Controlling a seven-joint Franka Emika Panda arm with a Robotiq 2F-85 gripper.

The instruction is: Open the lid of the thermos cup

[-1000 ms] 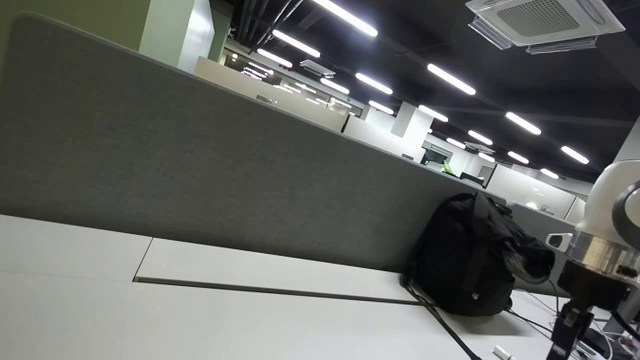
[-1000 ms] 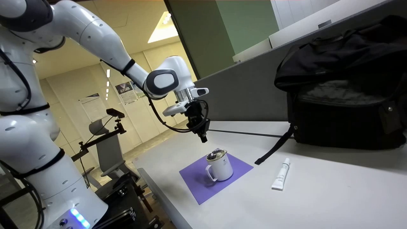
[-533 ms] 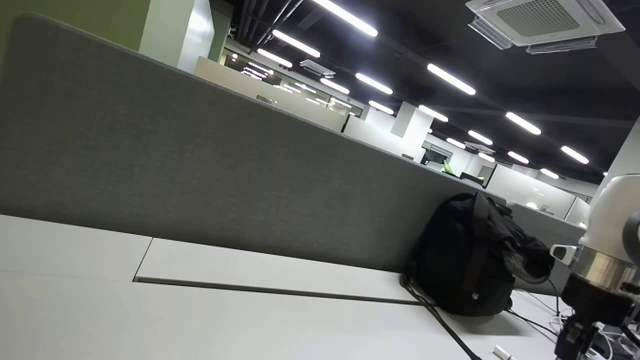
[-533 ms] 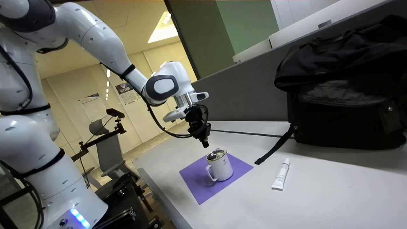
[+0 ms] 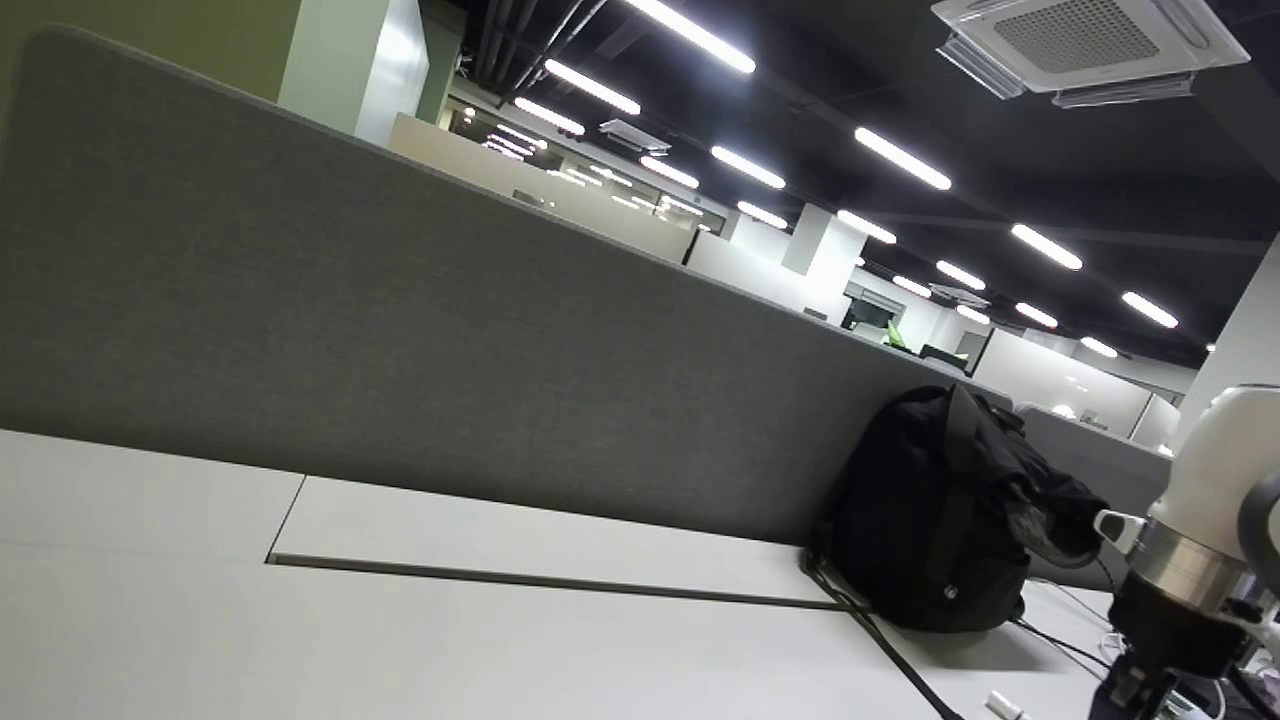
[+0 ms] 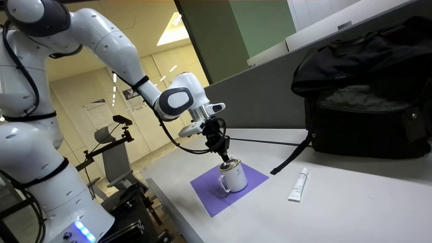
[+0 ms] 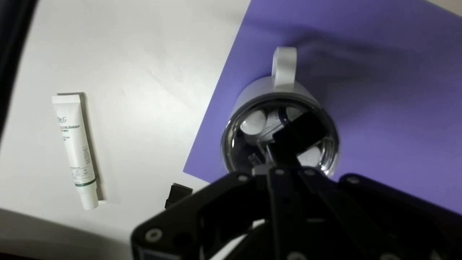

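- While the thermos cup (image 6: 237, 181) stands upright on the purple sheet (image 6: 210, 199), its long axis runs vertically, lid (image 6: 230, 164) on and facing up.
- Handle (image 7: 285, 65): projects sideways from the cup, square to that axis, toward the top of the wrist view.
- Gripper (image 6: 225, 158): clenched, aimed downward at the lid; contact cannot be told.
- White tube (image 7: 77, 144): lies on the table (image 6: 337, 216), well apart from the cup.

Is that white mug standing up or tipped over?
Upright: in an exterior view, the mug sits on the purple sheet, shiny top facing up.
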